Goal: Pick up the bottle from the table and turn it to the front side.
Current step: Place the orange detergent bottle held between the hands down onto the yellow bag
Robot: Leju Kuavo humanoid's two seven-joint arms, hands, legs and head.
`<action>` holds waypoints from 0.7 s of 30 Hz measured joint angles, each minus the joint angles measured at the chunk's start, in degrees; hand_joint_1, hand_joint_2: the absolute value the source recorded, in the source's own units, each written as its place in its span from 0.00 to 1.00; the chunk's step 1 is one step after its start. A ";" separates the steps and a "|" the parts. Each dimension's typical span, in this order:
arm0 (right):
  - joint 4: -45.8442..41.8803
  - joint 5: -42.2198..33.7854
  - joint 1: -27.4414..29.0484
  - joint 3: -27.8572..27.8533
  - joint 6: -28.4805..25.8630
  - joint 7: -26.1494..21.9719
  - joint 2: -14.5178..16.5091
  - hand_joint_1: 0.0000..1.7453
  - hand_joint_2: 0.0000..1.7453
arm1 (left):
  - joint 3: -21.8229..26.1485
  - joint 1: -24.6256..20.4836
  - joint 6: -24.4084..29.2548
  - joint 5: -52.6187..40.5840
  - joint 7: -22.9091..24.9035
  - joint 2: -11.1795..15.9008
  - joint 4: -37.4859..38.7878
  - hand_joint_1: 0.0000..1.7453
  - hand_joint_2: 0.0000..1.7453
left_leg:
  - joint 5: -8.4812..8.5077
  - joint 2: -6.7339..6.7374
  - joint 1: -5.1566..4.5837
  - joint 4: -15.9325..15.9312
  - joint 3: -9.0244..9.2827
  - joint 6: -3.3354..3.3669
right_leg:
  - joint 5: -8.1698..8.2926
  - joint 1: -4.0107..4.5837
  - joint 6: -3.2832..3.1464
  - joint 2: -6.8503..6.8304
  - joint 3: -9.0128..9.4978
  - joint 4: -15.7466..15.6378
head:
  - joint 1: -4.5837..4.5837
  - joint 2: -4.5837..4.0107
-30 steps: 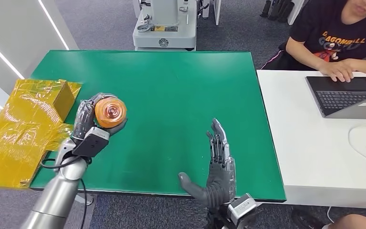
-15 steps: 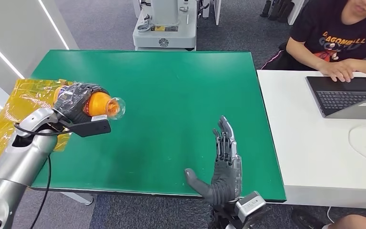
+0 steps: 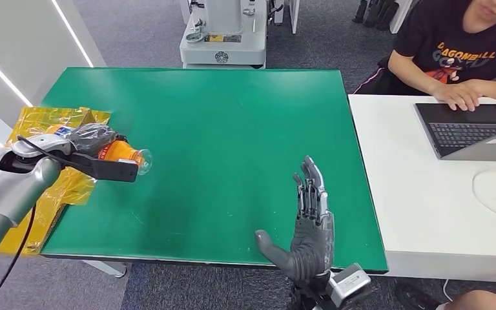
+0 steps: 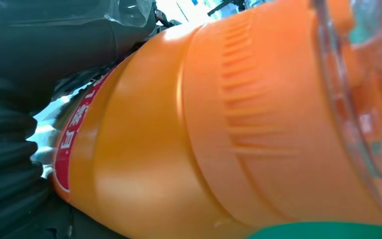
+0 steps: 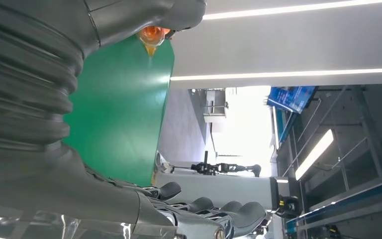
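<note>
Left hand (image 3: 97, 143): wrapped around the bottle (image 3: 124, 155), holding it clear of the table (image 3: 232, 129) near the left edge; the hand hides part of the bottle.
Bottle: orange, lying roughly sideways in the grip, its clear end pointing toward the table's middle; the left wrist view shows a red label (image 4: 77, 134) near the palm.
Right hand (image 3: 307, 226): fingers spread and straight, thumb out, holding nothing, above the table's near edge, well apart from the bottle.
Yellow wrap (image 3: 45, 168): crinkled sheet over the table's left edge, just behind and beneath the left hand.
Person (image 3: 458, 51): seated beyond the white desk (image 3: 413, 194), one hand beside a laptop (image 3: 471, 129).
Grey machine base (image 3: 223, 32): on the floor past the table's far edge.
In the way: nothing lies on the green surface between the two hands.
</note>
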 joint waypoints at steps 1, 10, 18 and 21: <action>0.00 0.08 0.00 -0.02 0.04 0.08 0.10 0.00 1.00 | -0.78 -0.48 0.42 -0.55 0.54 -0.13 1.12 1.00 1.00 | 0.00 0.00 0.00 0.00 0.00 0.00 | 0.00 0.00 0.00 0.00 0.00 0.00 | -0.01 0.00; 0.01 0.35 -0.18 -0.09 0.53 0.87 1.12 0.00 1.00 | -6.55 -3.89 2.70 -4.43 3.11 -4.40 14.43 1.00 1.00 | 0.00 -0.01 0.00 0.00 0.01 0.00 | 0.01 0.00 0.00 -0.01 0.02 0.01 | 0.00 0.00; 0.02 -0.22 -0.88 -0.09 0.72 0.80 1.87 0.00 1.00 | -8.86 -2.89 2.73 -4.15 5.07 -9.67 23.28 1.00 1.00 | 0.00 -0.06 -0.01 0.01 -0.03 0.00 | 0.00 -0.01 0.00 -0.04 0.02 0.00 | -0.01 0.00; 0.02 -0.25 -1.01 -0.09 0.69 0.84 1.96 0.00 1.00 | -9.08 -2.50 2.91 -4.01 5.44 -10.78 24.66 1.00 1.00 | 0.00 -0.04 -0.01 0.01 -0.04 0.00 | 0.00 -0.01 0.00 -0.04 0.01 0.00 | -0.01 0.00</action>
